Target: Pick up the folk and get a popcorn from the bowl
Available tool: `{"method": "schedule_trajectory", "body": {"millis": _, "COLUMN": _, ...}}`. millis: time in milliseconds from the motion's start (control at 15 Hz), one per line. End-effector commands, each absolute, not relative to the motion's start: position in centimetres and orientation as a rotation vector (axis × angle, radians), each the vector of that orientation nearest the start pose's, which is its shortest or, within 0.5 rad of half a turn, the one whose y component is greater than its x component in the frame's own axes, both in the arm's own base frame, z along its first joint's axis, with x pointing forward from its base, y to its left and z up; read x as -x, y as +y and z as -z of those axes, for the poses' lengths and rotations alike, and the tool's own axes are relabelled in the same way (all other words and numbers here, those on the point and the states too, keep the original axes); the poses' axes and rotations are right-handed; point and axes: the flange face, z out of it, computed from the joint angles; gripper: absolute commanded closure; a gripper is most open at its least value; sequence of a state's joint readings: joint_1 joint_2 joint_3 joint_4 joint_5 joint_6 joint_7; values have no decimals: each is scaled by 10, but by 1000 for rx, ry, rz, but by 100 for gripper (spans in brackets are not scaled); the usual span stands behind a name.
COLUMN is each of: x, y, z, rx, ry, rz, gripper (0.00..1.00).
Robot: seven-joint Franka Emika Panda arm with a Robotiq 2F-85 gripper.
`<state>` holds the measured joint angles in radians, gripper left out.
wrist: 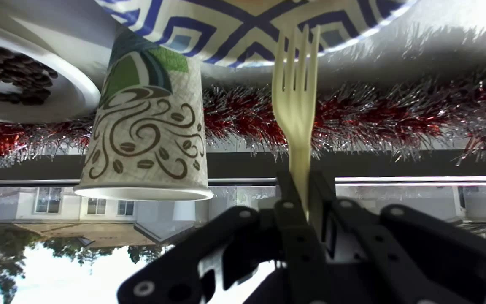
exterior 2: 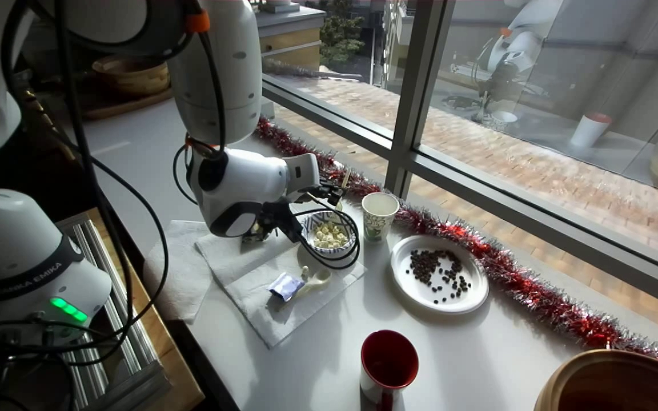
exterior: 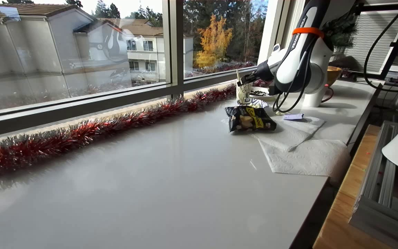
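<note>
My pincer [wrist: 301, 181]: was closed on the handle of the fork [wrist: 295, 112].
Hang of the fork: I had it tines-down, handle end poking up above the grip in both exterior views.
Tine tips: showed bare in the wrist view, against the patterned bowl [wrist: 230, 31]; whether above it or inside, I couldn't tell.
The popcorn [exterior 2: 330, 235]: lay heaped inside that bowl, which sat near the paper cup [exterior 2: 379, 220] on the counter [exterior: 171, 193].
Fork work done: it was up and in hand, the first half by my judgement.
Popcorn work left: I judged I needed to spear or scoop a piece, then lift it clear.
The arm [exterior 2: 237, 80]: forearm hung steeply above the counter, wrist bent so the pincer reached almost sideways toward the tinsel [exterior 2: 534, 297].
</note>
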<state>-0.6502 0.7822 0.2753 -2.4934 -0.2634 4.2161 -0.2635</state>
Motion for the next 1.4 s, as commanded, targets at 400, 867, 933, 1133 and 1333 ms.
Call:
{"method": "schedule_trajectory", "body": {"millis": 400, "x": -421, "y": -130, "z": -123, "rx": 2746, "ry": 71, "rz": 1525, "gripper": 97}}
{"method": "schedule_trajectory", "body": {"millis": 867, "x": -419, "y": -132, "z": -116, "rx": 2761, "ry": 69, "rz": 1512, "gripper": 97}}
{"method": "schedule_trajectory", "body": {"millis": 933, "x": -418, "y": -131, "z": -114, "rx": 2762, "ry": 74, "rz": 1505, "gripper": 97}}
{"method": "schedule_trajectory", "body": {"millis": 1133, "x": -414, "y": -131, "z": -109, "rx": 2774, "ry": 83, "rz": 1485, "gripper": 97}}
{"method": "schedule_trajectory", "body": {"millis": 1333, "x": -412, "y": -132, "z": -106, "rx": 2786, "ry": 92, "rz": 1472, "gripper": 97}}
